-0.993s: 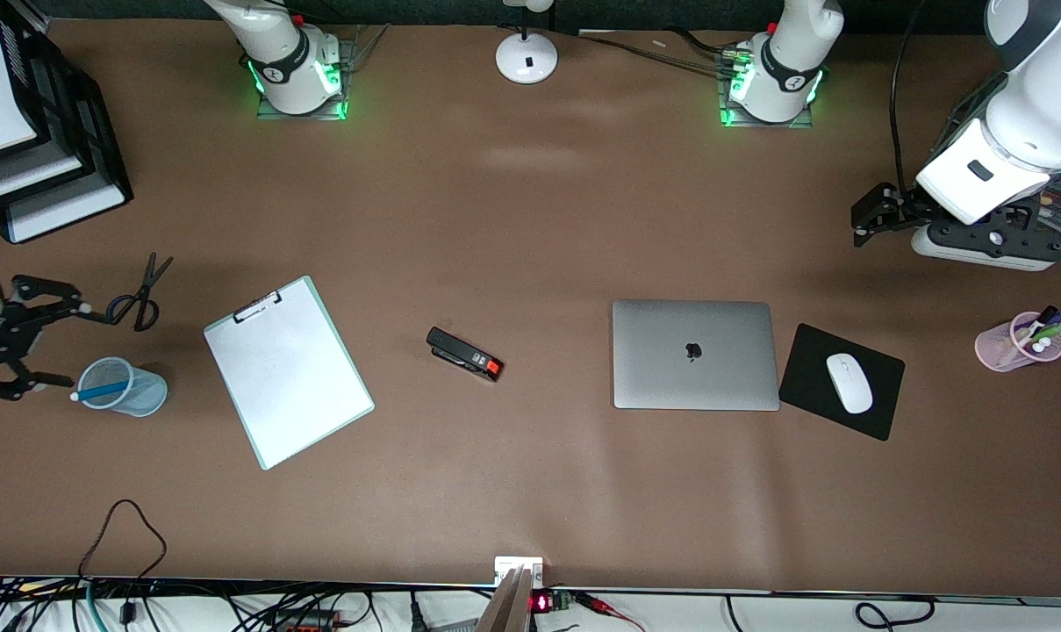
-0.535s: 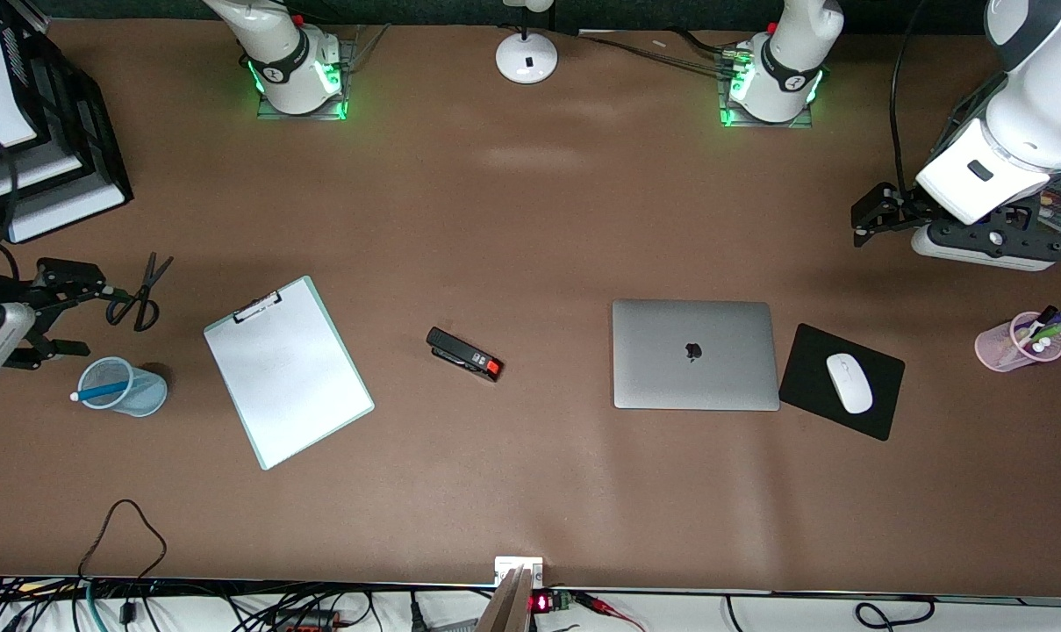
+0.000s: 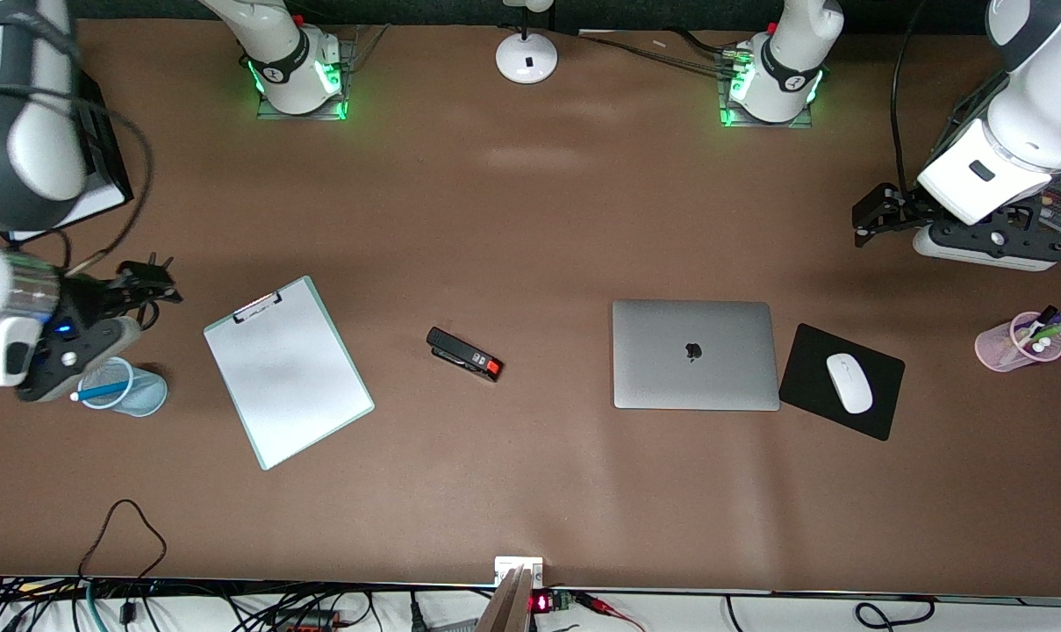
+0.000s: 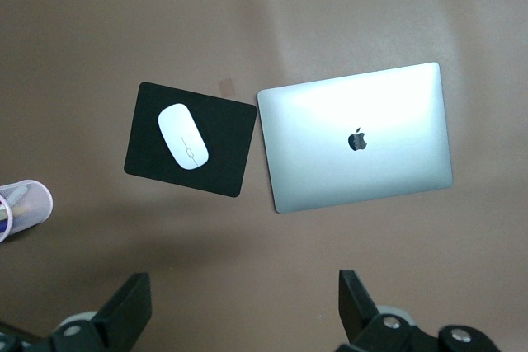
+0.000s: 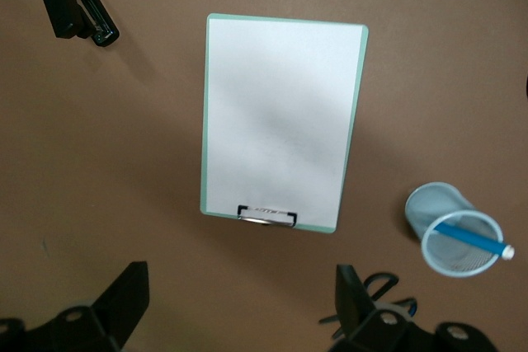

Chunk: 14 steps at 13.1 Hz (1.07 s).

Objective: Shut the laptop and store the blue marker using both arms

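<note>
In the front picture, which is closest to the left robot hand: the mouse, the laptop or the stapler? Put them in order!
From the left gripper:
1. Mouse, on the black mouse pad, toward the left arm's end of the table.
2. Laptop, closed, beside the pad.
3. Stapler, mid-table, farthest.

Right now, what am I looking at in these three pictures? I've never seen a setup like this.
Two white robot arms work at a brown table. One picture looks down from high up; the other two come from cameras on the arms' wrists. The left gripper hangs open over bare table, holding nothing. The right gripper is open over the scissors, also empty. On the table lie a closed laptop, a mouse on its pad, a stapler and a clipboard. The blue marker stands in a mesh cup.
</note>
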Motion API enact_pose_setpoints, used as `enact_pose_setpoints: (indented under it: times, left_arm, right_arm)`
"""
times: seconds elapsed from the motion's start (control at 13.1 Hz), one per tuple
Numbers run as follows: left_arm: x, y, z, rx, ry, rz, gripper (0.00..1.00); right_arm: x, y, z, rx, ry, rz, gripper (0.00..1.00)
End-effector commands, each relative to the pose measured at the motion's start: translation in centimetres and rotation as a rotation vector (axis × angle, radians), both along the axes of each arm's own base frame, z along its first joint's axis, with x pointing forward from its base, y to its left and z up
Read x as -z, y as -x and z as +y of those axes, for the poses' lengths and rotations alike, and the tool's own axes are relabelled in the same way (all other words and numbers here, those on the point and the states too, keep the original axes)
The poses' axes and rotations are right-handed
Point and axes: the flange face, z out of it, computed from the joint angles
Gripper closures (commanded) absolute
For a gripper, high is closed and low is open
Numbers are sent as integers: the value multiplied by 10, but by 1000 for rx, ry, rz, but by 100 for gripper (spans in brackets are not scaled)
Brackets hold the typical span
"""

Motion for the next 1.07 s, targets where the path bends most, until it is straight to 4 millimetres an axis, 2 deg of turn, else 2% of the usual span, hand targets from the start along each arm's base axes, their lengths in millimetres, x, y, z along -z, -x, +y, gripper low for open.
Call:
enact_pose_setpoints:
  times: [0.0, 0.38, 0.76, 0.99]
  left_arm:
    - [-2, -4, 4, 12, -14, -9, 0]
    - [-2, -4, 10, 0, -12, -9, 0]
    - [-2, -4, 10, 1, -12, -9, 0]
    - [-2, -5, 10, 1, -11, -7, 0]
  right_arm:
    - [-7, 10, 0, 101, 48, 43, 0]
    - [-10, 14, 4, 252, 84, 59, 0]
    - [-17, 19, 19, 350, 137, 42, 0]
    - [-18, 19, 12, 361, 140, 42, 0]
